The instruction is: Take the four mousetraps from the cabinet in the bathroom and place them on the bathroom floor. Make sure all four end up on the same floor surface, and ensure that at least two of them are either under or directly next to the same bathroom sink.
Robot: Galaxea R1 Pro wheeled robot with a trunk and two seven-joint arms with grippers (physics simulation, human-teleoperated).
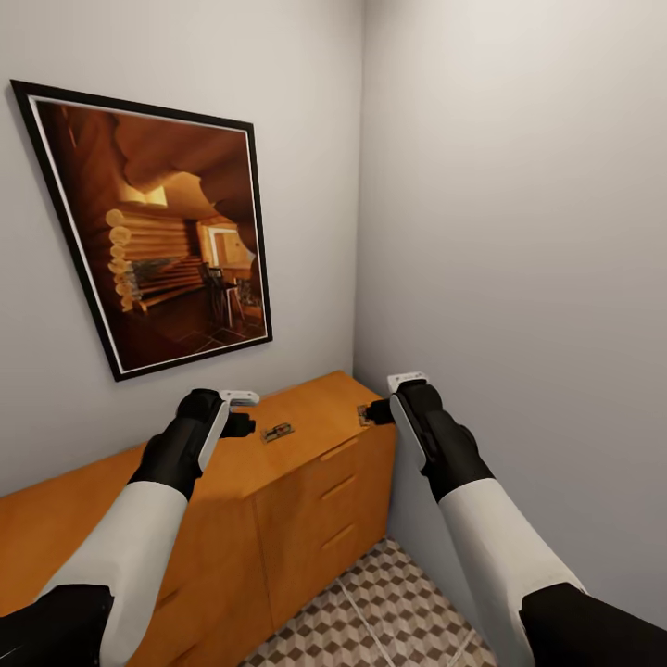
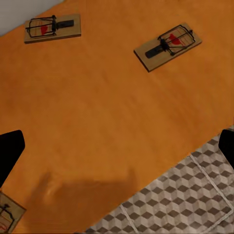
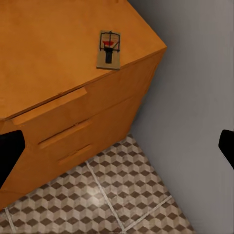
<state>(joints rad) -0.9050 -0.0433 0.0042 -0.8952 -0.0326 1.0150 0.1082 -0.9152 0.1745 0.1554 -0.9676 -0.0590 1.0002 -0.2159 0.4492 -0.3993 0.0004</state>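
Both grippers, left [image 1: 243, 412] and right [image 1: 375, 412], hover spread wide and empty over the orange-brown wooden cabinet [image 1: 315, 435], wedged into the grey wall corner. Small flat brown mousetraps lie on its top: one mid-top [image 1: 277, 432], one by the right corner edge [image 3: 109, 50]. A third mousetrap [image 2: 7, 215] is cut off at the left wrist frame edge; cube-patterned tile floor [image 1: 389, 611] lies open below.

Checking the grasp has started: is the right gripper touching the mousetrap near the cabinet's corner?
Apart. In the right wrist view the mousetrap lies alone on the cabinet, far from the fingertips.

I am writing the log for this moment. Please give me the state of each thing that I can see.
Left gripper: open, above the cabinet top.
Right gripper: open, holding nothing.
Mousetraps: lying flat on the cabinet top, none picked up.
Cabinet: drawers shut.
Bathroom floor: no mousetrap on the visible part.
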